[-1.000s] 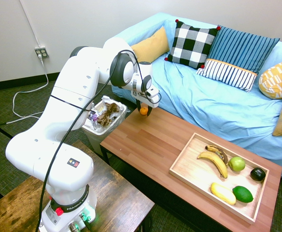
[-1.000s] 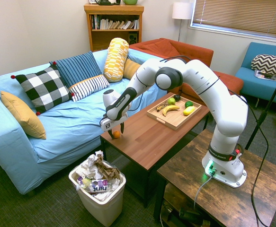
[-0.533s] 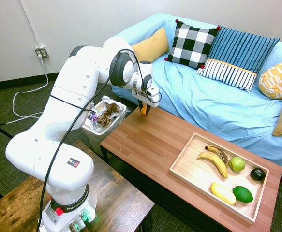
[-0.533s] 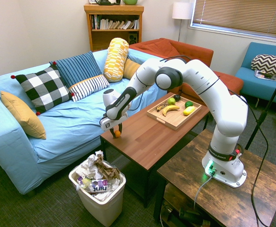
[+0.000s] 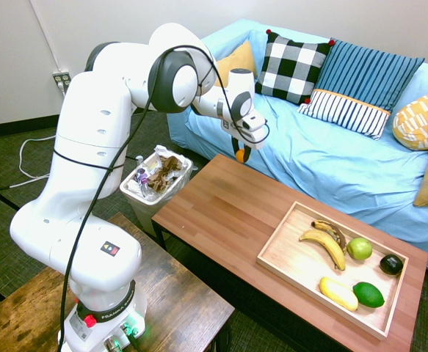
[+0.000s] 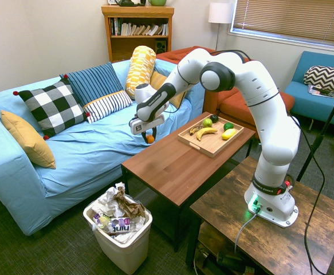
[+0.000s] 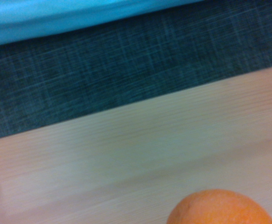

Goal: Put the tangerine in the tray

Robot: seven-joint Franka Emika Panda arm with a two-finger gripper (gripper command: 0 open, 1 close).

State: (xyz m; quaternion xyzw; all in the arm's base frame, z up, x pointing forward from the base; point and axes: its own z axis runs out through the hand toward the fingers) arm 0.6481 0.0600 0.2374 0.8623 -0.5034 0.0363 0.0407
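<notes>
Two dark fingers [image 5: 241, 152] are closed on the tangerine [image 5: 239, 155], gripping it from either side and holding it up off the worktop [image 5: 225, 209], near the end by the sofa [image 5: 287, 139]. The worktop is smooth, reddish-brown wood with straight grain and square corners, and the sofa wears a loose, wrinkled light-blue cloth. On the sofa lie a checked black-and-white cushion [image 5: 291, 67] with red pompoms at its corners, a striped blue one [image 5: 371, 77] and a plump yellow-and-white bolster [image 5: 425, 121].

Well apart from the fruit, toward the worktop's other end, sits the tray [image 5: 278, 258], a shallow rectangle of pale wood with low, straight rims. It carries smooth, curved bananas [image 5: 325, 246], a round green apple [image 5: 359, 248], a dark, rounded avocado [image 5: 391, 264], a green lime [image 5: 368, 295] and an oblong yellow fruit [image 5: 338, 293]. Beside the worktop stands a light, smooth-walled bin [image 6: 124, 249] with crumpled paper [image 6: 116, 205] and a clear bottle [image 6: 116, 224] in it.

The tangerine is small, round and bright orange; the wrist view shows its curved top with finely mottled peel, while the rest lies beyond the frame.
</notes>
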